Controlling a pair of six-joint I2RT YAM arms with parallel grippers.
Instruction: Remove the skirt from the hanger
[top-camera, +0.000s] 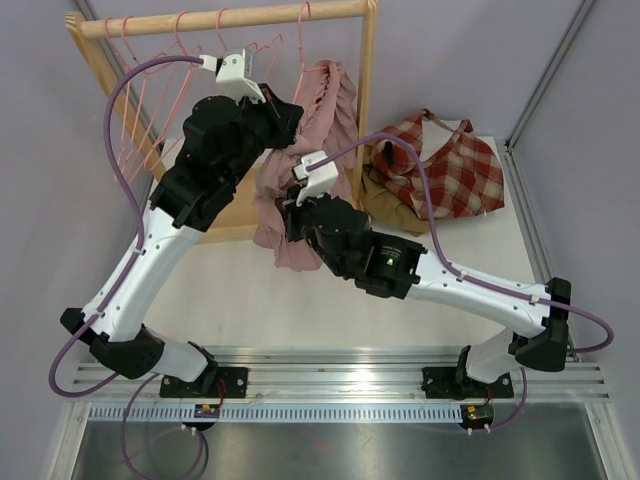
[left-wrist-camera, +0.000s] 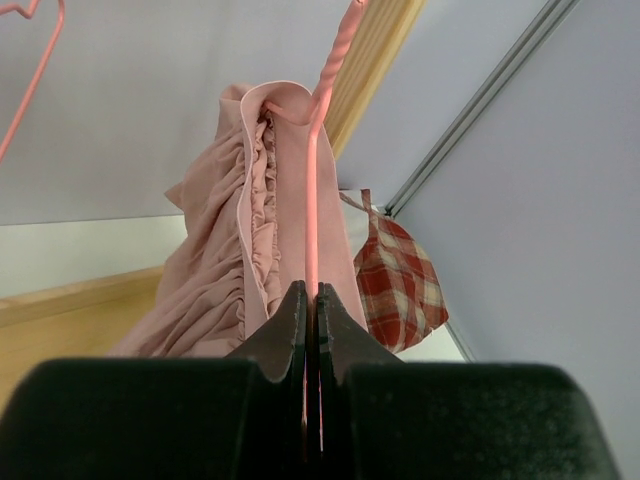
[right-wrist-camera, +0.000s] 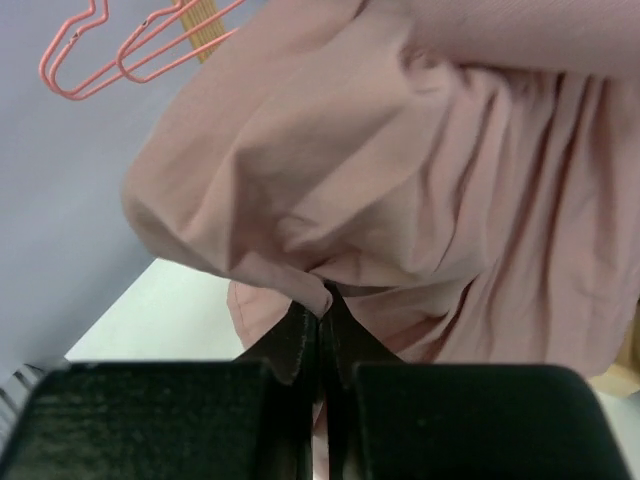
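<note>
Plaid garment (top-camera: 455, 175) beside wooden rack (top-camera: 367, 80)

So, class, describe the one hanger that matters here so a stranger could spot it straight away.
Start at the wooden rail at the back of the table, hung with pink wire hangers. Follow it to its right end, near the upright post. The hanger there is the only one draped with a pink skirt; the others hang bare.

Skirt (top-camera: 322, 135) hangs on its hanger (left-wrist-camera: 312, 220) at the rail's (top-camera: 230, 18) right end at the back, spare hangers (top-camera: 150, 95) off to its left, heap of clothes (top-camera: 445, 175) on the table (top-camera: 240, 300) just right of it.
</note>
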